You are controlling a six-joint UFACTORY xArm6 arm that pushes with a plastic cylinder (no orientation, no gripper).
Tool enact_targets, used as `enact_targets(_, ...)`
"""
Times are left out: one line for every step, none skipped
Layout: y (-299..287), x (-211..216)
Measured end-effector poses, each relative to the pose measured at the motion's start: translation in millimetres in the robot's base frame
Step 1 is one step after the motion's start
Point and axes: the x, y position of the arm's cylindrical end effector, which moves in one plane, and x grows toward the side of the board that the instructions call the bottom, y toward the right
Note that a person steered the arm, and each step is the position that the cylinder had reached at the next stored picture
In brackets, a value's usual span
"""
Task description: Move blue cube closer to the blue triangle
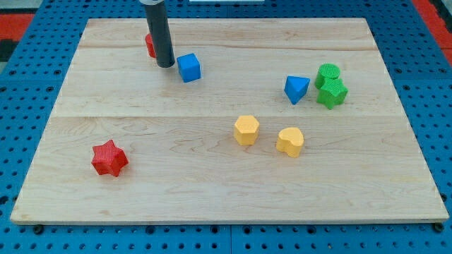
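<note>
The blue cube [188, 68] sits on the wooden board toward the view's top left. The blue triangle [296, 88] lies at the view's right, just left of the green blocks. My tip [165, 65] rests on the board close to the cube's left side, with a small gap, and in front of the red cylinder [150, 44], which the rod partly hides.
A green cylinder [328, 73] and a green star-like block [332, 92] stand right of the triangle. A yellow hexagon [246, 130] and a yellow heart [290, 141] sit in the middle. A red star [109, 158] lies at the lower left.
</note>
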Motion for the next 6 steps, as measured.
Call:
enact_targets(5, 17)
enact_targets(29, 37)
enact_targets(36, 35)
enact_targets(38, 23)
enact_targets(38, 14)
enact_targets(38, 9)
